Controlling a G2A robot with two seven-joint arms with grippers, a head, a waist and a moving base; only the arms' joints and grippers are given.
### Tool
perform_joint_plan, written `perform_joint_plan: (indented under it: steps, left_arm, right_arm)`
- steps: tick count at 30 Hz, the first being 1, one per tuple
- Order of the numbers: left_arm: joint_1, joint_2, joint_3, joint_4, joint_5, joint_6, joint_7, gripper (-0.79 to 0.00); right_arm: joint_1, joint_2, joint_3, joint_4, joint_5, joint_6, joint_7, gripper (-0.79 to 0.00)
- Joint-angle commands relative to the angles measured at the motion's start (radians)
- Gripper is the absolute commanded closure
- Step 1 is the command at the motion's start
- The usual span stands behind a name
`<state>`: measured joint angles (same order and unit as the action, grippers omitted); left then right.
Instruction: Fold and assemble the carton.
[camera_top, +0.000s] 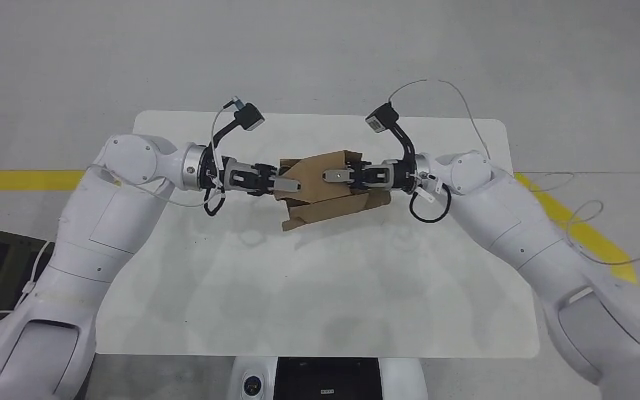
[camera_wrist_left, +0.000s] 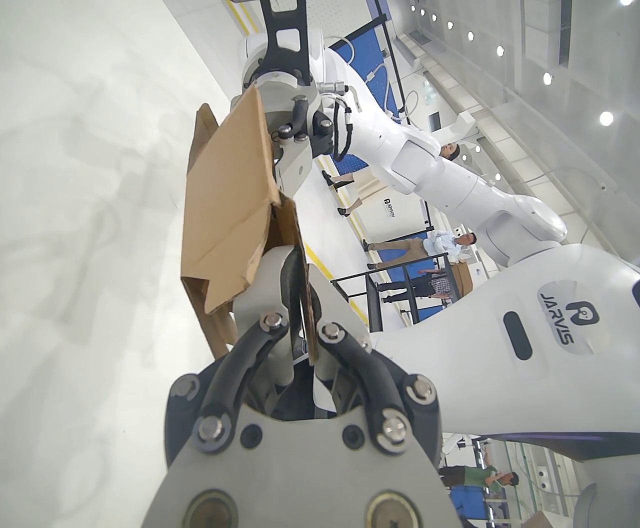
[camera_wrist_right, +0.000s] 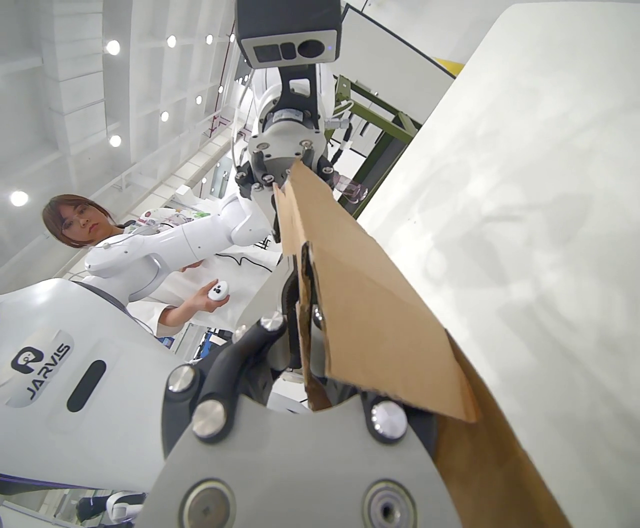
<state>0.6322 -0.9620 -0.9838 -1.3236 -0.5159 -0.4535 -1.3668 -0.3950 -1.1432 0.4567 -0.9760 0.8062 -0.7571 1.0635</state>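
Both arms are stretched inward and pointed at each other. The left hand (camera_top: 288, 185) and the right hand (camera_top: 338, 176) are squeezed shut on the carton (camera_top: 330, 202).

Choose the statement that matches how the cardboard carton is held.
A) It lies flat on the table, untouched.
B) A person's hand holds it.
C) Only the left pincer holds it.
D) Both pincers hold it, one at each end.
D: the left pincer and the right pincer are each clamped on a cardboard edge at opposite ends of the carton.
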Motion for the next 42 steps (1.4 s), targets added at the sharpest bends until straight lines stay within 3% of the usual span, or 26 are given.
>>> perform_joint_plan:
  steps: [1, 12, 25, 42]
  left_arm:
    - [-0.001, 0.002, 0.0, 0.002, -0.006, -0.002, 0.002, -0.785]
    - [-0.02, -0.002, 0.005, 0.03, -0.084, -0.012, 0.013, -0.785]
    - [-0.049, -0.035, 0.023, 0.067, -0.242, 0.014, 0.026, -0.785]
    - [-0.07, -0.071, 0.061, 0.077, -0.195, 0.013, 0.062, -0.785]
  right_arm:
    - [0.002, 0.0, -0.001, 0.01, -0.017, -0.01, -0.01, 0.0]
    - [0.031, -0.013, -0.02, 0.081, -0.076, -0.067, -0.068, 0.0]
    - [0.05, -0.045, -0.028, 0.119, -0.095, -0.096, -0.097, 0.0]
    - [0.058, -0.078, -0.014, 0.117, -0.093, -0.1, -0.101, 0.0]
